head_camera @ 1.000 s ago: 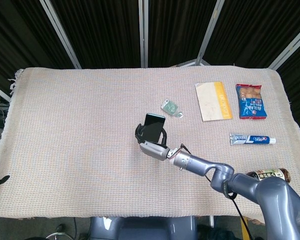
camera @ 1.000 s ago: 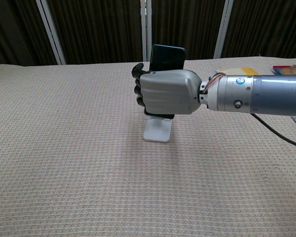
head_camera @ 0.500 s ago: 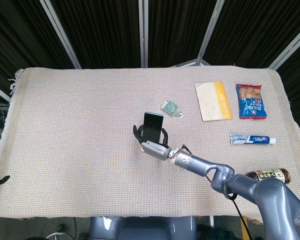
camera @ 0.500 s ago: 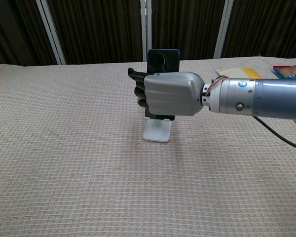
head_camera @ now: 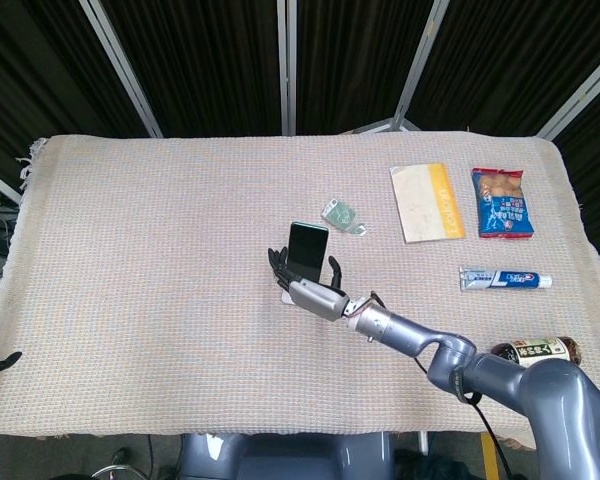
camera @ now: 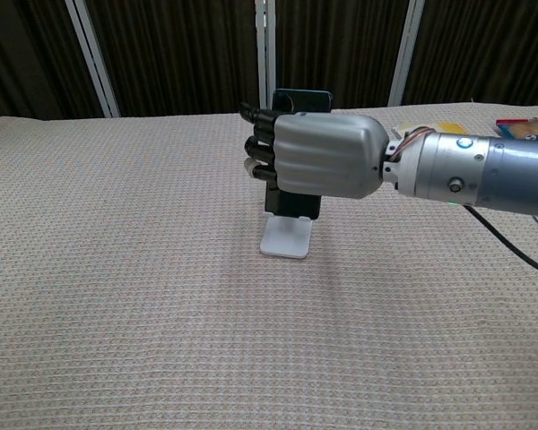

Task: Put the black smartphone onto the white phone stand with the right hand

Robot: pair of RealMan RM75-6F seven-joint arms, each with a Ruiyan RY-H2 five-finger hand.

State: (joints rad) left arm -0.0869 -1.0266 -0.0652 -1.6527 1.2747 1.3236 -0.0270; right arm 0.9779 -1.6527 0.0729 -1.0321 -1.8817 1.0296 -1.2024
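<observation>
The black smartphone (head_camera: 308,245) stands upright, its lower end (camera: 291,206) resting in the white phone stand (camera: 284,240) near the middle of the cloth. My right hand (head_camera: 313,293) is just in front of it, with fingers (head_camera: 278,262) raised on the left and the thumb on the right, a small gap showing on both sides. In the chest view the back of the right hand (camera: 327,154) hides most of the phone; only its top (camera: 301,96) and bottom show. A sliver of the stand (head_camera: 287,296) shows beside the hand. Only the fingertips of my left hand are seen, at the left edge of the head view.
Behind the phone lies a small green tag (head_camera: 340,214). At the right are a yellow booklet (head_camera: 426,202), a blue snack bag (head_camera: 501,203), a toothpaste tube (head_camera: 505,278) and a dark bottle (head_camera: 535,350) near the front edge. The woven cloth (head_camera: 130,250) covers the table.
The right hand lowered the phone into the stand. Its fingers then spread away from the phone's sides, and the hand rose slightly in the chest view.
</observation>
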